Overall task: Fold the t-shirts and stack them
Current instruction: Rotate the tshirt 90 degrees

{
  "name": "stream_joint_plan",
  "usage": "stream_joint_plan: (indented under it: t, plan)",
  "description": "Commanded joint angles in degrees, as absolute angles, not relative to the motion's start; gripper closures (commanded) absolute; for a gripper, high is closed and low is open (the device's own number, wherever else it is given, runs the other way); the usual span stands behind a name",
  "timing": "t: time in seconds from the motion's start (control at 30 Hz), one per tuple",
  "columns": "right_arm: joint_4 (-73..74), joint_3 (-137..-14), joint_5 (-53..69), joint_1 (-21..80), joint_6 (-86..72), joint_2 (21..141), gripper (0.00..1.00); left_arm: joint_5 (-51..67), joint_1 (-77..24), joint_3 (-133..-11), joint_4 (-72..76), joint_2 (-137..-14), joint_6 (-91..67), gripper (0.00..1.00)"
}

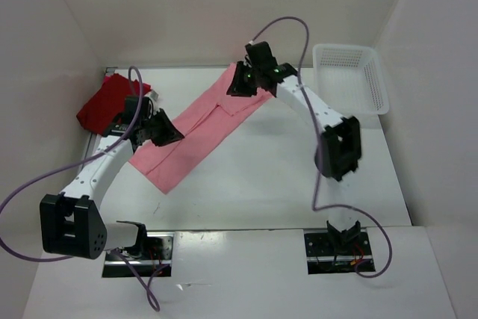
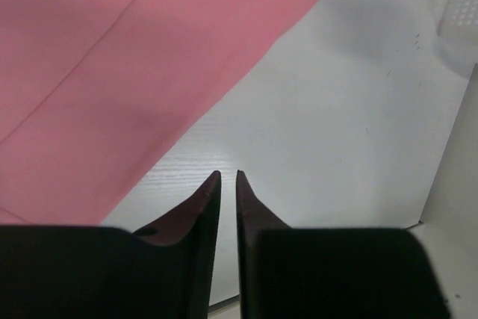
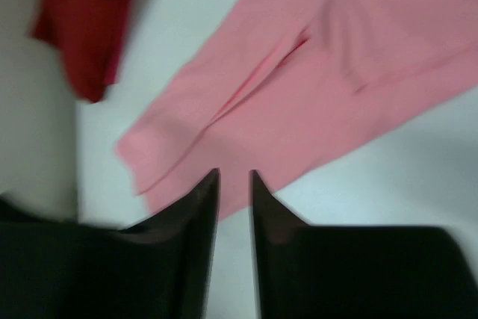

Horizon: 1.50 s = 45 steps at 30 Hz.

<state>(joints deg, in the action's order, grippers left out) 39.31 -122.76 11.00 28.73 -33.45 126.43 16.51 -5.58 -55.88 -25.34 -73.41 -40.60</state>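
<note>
Pink t-shirt (image 1: 196,131), folded into a long strip, is laid diagonally across the white worktop (image 1: 269,177). A red t-shirt (image 1: 104,106) is bunched at the far left corner. Left hand (image 2: 228,178) is held over the strip's near half and right hand (image 3: 234,177) over its far end, each with fingers narrowly apart and nothing gripped.

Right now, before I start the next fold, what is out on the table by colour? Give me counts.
Pink t-shirt: 1
Red t-shirt: 1 heap (I cannot tell whether it hides a second one)
White mesh basket: 1
Total: 3
</note>
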Motion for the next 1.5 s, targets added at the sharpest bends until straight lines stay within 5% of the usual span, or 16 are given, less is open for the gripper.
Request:
stream_joint_plan:
  t: [0.0, 0.07, 0.2, 0.27, 0.3, 0.43, 0.73, 0.97, 1.23, 1.27, 1.4, 1.47]
  plan:
    - [23.3, -100.0, 16.6, 31.2, -34.8, 106.8, 0.79, 14.8, -5.4, -56.0, -26.5, -72.7, -39.0, 0.83]
    - [19.9, -88.8, 16.6, 33.7, -37.2, 103.7, 0.96, 14.8, -3.8, -56.0, -27.0, -72.7, -38.4, 0.87]
    - [10.2, -77.5, 20.9, 41.4, -45.2, 105.0, 1.0, 12.6, -0.8, -56.6, -29.7, -72.7, -35.3, 0.87]
    - [6.0, -74.7, 20.9, 46.0, -49.4, 107.0, 0.88, 12.6, 2.0, -56.6, -30.4, -72.7, -34.0, 0.85]
    - [4.1, -74.7, 20.3, 48.0, -50.1, 109.7, 0.72, 13.1, 2.7, -56.6, -30.9, -72.7, -34.0, 0.82]
    - [4.0, -79.3, 17.9, 49.7, -50.1, 116.6, 0.57, 13.1, 4.5, -56.6, -30.9, -72.2, -33.0, 0.79]
    - [7.6, -87.9, 11.4, 50.4, -53.0, 127.4, 0.45, 18.3, 6.9, -54.8, -29.4, -71.6, -33.6, 0.76]
    - [12.7, -90.7, 10.7, 49.3, -52.9, 129.4, 0.98, 18.3, 6.2, -54.8, -28.2, -73.3, -32.3, 0.73]
    - [15.5, -61.7, 13.4, 39.3, -43.4, 104.4, 1.0, 17.8, -5.4, -54.3, -25.9, -77.5, -33.7, 0.67]
    - [17.4, -57.5, 13.4, 37.9, -40.7, 102.4, 0.98, 17.8, -7.2, -54.3, -25.9, -78.0, -33.7, 0.66]
    - [19.9, -51.4, 15.9, 33.9, -37.8, 94.6, 0.48, 17.1, -13.2, -53.0, -25.1, -80.3, -35.9, 0.59]
    - [19.9, -49.1, 15.9, 33.9, -40.1, 91.9, 0.44, 17.8, -14.2, -51.4, -25.8, -80.3, -35.9, 0.52]
